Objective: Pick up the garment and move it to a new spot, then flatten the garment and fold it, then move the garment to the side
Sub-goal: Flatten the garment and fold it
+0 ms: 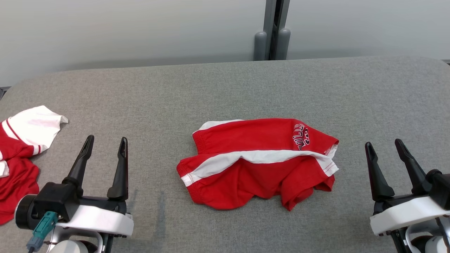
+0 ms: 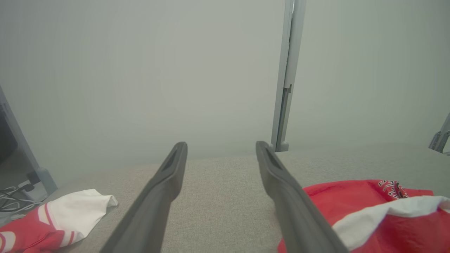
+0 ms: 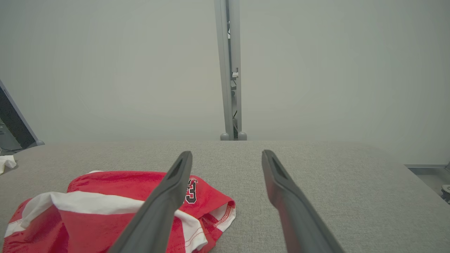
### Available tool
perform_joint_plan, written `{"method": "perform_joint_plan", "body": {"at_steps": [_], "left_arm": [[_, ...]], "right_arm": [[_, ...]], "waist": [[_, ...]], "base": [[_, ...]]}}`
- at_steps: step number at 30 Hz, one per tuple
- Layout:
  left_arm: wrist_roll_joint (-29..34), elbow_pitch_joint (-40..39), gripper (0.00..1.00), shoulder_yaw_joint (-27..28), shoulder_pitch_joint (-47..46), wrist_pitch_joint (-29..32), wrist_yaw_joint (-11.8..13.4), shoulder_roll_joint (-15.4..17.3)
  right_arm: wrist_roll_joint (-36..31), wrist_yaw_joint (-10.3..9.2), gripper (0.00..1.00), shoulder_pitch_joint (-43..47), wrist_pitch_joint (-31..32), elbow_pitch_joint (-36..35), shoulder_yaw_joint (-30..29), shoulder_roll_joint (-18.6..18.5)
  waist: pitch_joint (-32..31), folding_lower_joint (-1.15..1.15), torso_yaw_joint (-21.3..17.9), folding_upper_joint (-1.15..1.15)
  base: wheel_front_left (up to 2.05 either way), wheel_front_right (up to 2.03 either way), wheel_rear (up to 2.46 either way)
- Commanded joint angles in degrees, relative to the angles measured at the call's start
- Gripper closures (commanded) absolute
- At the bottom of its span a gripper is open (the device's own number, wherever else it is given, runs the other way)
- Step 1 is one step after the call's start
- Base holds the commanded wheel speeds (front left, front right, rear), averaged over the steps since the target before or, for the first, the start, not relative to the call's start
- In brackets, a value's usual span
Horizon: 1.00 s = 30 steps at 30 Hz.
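A pair of red shorts with white side stripes and dark lettering lies crumpled in the middle of the grey fabric table. The same shorts appear at the lower right of the left wrist view, and the shorts fill the lower left of the right wrist view. My left gripper is open near the table's front left, well apart from the shorts. My right gripper is open at the front right, also clear of them. Nothing is between either pair of fingers.
A second red and white garment lies bunched at the table's left edge, beside my left gripper. A grey post stands behind the table's far edge against a pale wall. Bare table surface surrounds the shorts.
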Motion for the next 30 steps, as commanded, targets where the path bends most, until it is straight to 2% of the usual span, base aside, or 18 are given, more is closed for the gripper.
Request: {"method": "perform_joint_plan", "body": {"at_steps": [1, 18, 24, 30], "left_arm": [[-0.05, -0.12, 0.0, -0.01, 0.48, 0.41, 0.4, 0.3], [-0.32, -0.27, 0.0, -0.77, -0.12, 1.72, 0.65, 0.66], [-2.26, 0.72, 0.0, -4.55, -2.79, 6.87, -2.72, -0.28], [-7.36, 5.15, 0.0, -7.71, -4.15, 12.47, -7.09, -2.42]], "right_arm": [[-0.1, 0.01, 0.0, 0.49, 0.23, -0.12, -0.27, 0.05], [0.33, 0.01, 0.0, -0.03, -0.09, -0.22, -0.64, 0.44], [0.33, 0.01, 0.0, -0.57, -0.45, -0.08, -0.54, 0.57], [0.67, 0.01, 0.0, -1.72, -1.07, 0.69, 0.84, 0.85]], "waist": [[-0.05, 0.0, -0.01, 0.0], [0.01, 0.0, 0.21, 0.0], [1.13, 0.0, 0.11, 0.0], [2.86, 0.0, -1.59, 0.0]], "base": [[0.0, 0.0, 0.0], [0.0, 0.0, 0.0], [0.0, 0.0, 0.0], [0.0, 0.0, 0.0]]}}
